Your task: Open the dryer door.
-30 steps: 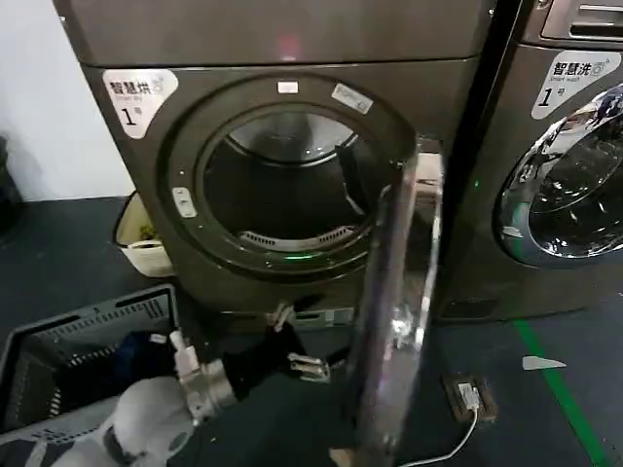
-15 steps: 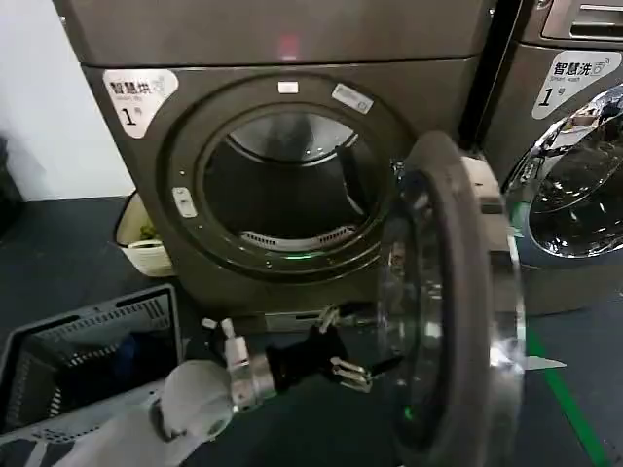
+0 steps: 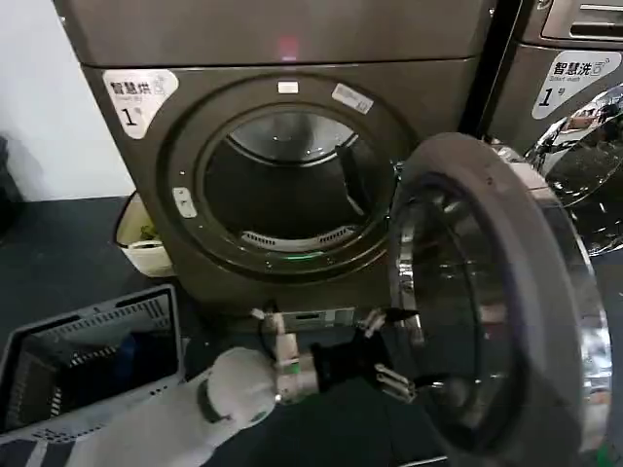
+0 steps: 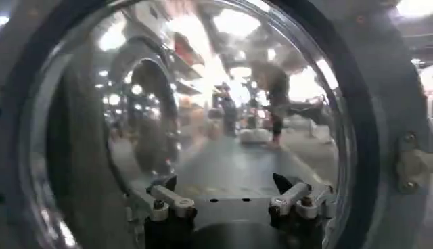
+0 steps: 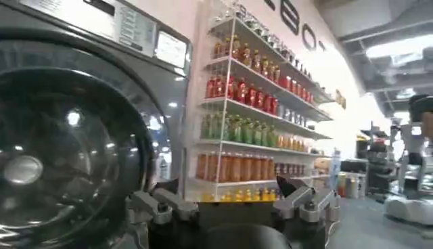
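Observation:
The dark grey dryer [image 3: 282, 39] stands straight ahead with its round drum opening [image 3: 287, 190] uncovered. The dryer door [image 3: 496, 302] hangs open on its right hinge, its glass inner side turned toward me. My left gripper [image 3: 394, 348] is low in front of the machine, open, its fingertips right at the door's inner rim with nothing between them. In the left wrist view the door glass [image 4: 203, 101] sits close ahead of the open left gripper [image 4: 226, 196]. My right gripper [image 5: 230, 196] is open and holds nothing, away from the door.
A grey laundry basket [image 3: 58, 341] sits on the floor at lower left. A white tub [image 3: 136, 243] stands beside the dryer. A second machine [image 3: 574, 117] is right behind the open door. The right wrist view faces another machine [image 5: 67, 135] and bottle shelves [image 5: 250, 128].
The door has swung from edge-on to wide open toward the right. My left arm has followed it rightward, staying at the door's inner side.

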You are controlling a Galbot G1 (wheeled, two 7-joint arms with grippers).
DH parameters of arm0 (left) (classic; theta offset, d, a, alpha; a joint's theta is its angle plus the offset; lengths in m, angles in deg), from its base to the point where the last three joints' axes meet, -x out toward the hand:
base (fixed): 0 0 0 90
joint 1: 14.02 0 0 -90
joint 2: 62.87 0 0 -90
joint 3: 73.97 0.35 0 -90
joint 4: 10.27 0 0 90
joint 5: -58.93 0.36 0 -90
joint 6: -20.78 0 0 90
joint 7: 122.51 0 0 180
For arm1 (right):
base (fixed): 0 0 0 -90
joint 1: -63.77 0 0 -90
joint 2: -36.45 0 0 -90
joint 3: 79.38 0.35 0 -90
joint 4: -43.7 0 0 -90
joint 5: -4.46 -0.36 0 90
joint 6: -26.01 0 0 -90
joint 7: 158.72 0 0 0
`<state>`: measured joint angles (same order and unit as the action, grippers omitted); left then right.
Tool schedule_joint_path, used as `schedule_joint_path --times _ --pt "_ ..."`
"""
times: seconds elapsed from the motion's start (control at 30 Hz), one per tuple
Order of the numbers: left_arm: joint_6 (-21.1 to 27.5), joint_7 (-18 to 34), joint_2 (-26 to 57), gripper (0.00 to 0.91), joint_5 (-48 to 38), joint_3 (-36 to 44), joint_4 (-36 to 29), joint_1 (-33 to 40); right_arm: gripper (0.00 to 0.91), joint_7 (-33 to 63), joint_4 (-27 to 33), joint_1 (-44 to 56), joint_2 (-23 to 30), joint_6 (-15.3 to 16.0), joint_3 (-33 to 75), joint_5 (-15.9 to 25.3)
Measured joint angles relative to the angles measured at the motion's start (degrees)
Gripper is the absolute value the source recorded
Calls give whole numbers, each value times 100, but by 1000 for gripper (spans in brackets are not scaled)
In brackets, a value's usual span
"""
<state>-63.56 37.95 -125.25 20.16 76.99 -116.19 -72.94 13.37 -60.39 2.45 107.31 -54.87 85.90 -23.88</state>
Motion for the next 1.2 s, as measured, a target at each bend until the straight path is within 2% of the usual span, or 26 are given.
schedule_joint_path --times 0.5,0.7,1.2 --pt "-69 48 -721 907 -69 277 826 662 907 17 710 -257 -302 144 745 371" --pt "-103 45 -969 907 -64 435 1088 907 907 13 766 -320 -412 233 996 383" --pt "-208 68 -1526 907 -77 758 1663 1354 907 -44 903 -121 -503 239 1421 337"
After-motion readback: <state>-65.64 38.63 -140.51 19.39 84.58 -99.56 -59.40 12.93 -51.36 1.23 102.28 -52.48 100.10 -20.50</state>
